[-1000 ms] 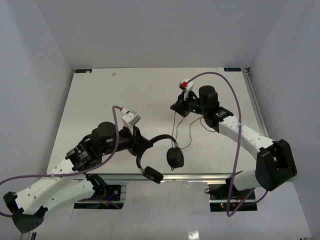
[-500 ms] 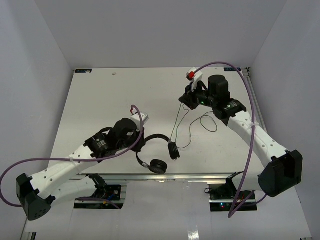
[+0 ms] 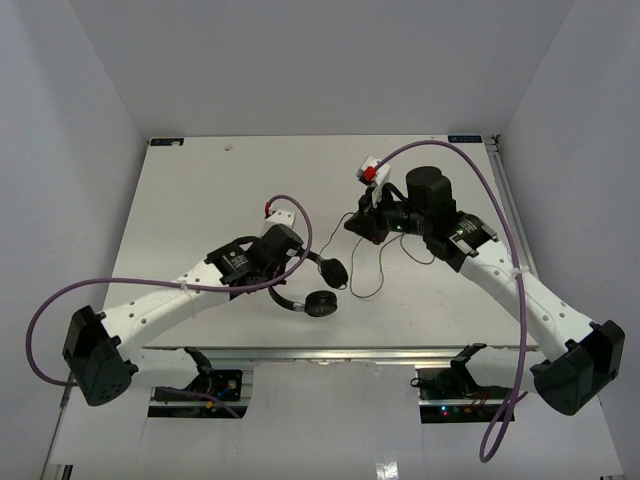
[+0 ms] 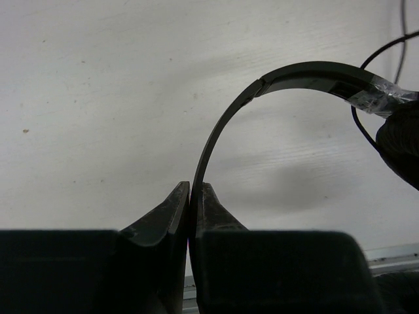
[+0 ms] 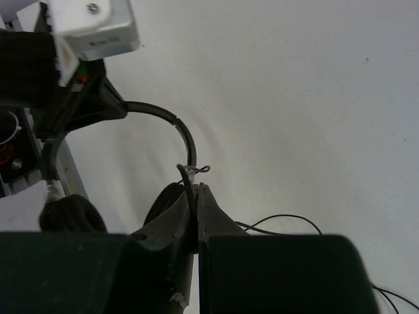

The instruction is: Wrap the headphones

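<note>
The headphones (image 3: pixel 322 304) are black with a thin dark cord (image 3: pixel 366 294), the worktop (image 3: pixel 200 200) plain white, the arms (image 3: pixel 150 310) white with purple cables (image 3: pixel 433 144).

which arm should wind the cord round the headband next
Right. The right gripper pinches the cord and can carry it around; the left gripper is clamped on the headband, likely best as the anchor.

Black headphones (image 3: pixel 321 304), thin headband arched, round earcups (image 3: pixel 333 272) close together; thin cord (image 5: pixel 278 216) trailing rightward.
</note>
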You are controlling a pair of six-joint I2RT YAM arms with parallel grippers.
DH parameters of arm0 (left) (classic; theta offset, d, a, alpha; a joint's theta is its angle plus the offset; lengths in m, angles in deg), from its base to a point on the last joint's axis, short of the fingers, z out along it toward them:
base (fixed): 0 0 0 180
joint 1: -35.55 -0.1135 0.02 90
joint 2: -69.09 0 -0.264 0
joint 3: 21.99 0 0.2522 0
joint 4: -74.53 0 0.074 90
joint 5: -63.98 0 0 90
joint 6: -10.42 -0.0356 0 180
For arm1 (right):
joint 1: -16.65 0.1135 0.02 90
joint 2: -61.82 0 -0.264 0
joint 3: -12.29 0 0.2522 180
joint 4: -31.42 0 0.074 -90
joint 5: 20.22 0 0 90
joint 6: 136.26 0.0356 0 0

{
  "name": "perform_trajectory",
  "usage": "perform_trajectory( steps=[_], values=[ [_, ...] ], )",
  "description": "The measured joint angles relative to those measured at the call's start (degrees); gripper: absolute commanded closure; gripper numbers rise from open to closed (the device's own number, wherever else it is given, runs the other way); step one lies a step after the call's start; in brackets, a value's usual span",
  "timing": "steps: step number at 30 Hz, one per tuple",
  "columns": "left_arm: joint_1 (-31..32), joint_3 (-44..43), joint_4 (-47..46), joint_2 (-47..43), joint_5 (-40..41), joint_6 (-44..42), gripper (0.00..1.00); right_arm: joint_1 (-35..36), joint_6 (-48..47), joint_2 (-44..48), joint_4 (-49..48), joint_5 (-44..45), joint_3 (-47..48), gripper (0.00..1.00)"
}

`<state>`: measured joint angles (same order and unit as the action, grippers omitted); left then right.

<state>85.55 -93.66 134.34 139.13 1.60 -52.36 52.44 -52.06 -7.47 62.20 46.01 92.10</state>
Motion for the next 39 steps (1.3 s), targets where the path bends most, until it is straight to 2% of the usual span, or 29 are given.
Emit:
perform_trajectory(
  steps=[10,17,22,29,39],
  values=[
    [0.0,-3.6,5.3,8.3,12.6,10.7,1.00,7.6,3.7,5.8,-1.4,-1.3,-5.2,0.92],
    [0.1,-5.7,6.1,9.7,16.9,16.2,1.00,16.3,9.1,10.3,-8.1,-0.6,-14.3,0.92],
    [0.1,-6.4,5.7,9.2,18.7,19.2,1.00,19.9,13.5,12.0,-15.5,0.8,-21.5,0.92],
    [0.1,-5.8,1.6,3.6,18.2,21.7,1.00,27.4,16.4,10.5,-24.2,9.1,-25.4,0.92],
    [0.0,-0.9,-5.6,-6.9,13.2,21.8,1.00,32.1,16.9,5.7,-32.5,19.7,-30.1,0.92]
  ],
)
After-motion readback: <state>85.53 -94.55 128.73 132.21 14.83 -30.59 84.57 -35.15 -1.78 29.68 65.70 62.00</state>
